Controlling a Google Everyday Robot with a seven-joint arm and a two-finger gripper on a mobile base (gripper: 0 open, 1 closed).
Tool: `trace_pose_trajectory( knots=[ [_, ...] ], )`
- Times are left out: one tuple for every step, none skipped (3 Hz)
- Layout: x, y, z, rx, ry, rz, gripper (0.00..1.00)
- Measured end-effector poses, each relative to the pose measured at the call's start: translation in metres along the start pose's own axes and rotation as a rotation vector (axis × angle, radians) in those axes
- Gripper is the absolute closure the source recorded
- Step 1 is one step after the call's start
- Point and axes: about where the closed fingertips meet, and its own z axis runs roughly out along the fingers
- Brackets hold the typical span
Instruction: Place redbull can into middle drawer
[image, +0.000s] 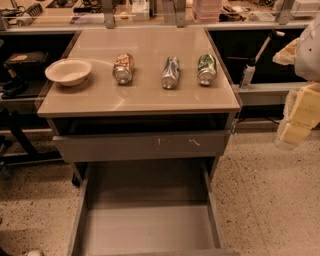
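The redbull can (170, 72), slim and silver with blue patches, lies on its side on the cabinet top, between two other cans. The middle drawer (147, 227) is pulled out wide at the bottom of the view, and its flat grey-beige bottom holds nothing. My gripper (299, 117) shows as pale yellow blocks at the right edge. It hangs off to the right of the cabinet, above the level of its top and well away from the can. It holds nothing that I can see.
An orange-tan patterned can (123, 67) and a green can (206, 69) lie on either side of the redbull can. A white bowl (68, 71) sits at the left of the top. The upper drawer's scratched front panel (140, 145) sits above the open drawer. Benches stand behind.
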Motion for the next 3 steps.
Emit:
trace_pose_trajectory(
  knots=[
    [0.000,0.000,0.000,0.000,0.000,0.000,0.00],
    [-0.004,-0.005,-0.001,-0.004,-0.009,0.017,0.00],
    [-0.018,-0.022,0.004,-0.032,-0.004,0.049,0.00]
  ],
)
